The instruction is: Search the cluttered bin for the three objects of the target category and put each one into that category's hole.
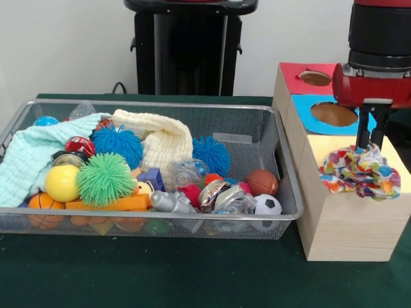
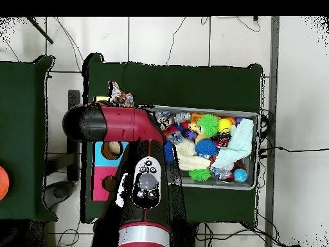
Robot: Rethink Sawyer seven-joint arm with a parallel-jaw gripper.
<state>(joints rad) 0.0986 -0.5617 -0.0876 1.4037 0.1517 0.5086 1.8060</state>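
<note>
The green counter (image 1: 192,276) carries a wire bin (image 1: 257,138) and, just beside it, a wooden box (image 1: 347,228) whose top is split into a red panel, a blue panel and a pale yellow panel. The red and black arm (image 1: 379,38) comes down over the box, and its pincer (image 1: 370,146) is closed on a patchwork cloth (image 1: 359,170) of many colours, which hangs bunched over the yellow panel at the near end of the box. In the overhead view the same cloth (image 2: 120,98) shows beyond the end of the arm. A round hole (image 1: 333,113) opens in the blue panel and another hole (image 1: 315,78) in the red one. Inside the bin lie a pale green towel (image 1: 32,160) and a cream knitted cloth (image 1: 160,138), with a green spiky ball (image 1: 106,178), a blue spiky ball (image 1: 117,142), a yellow ball (image 1: 61,183), a small brown ball (image 1: 262,182) and a little football (image 1: 268,205) among the clutter.
</note>
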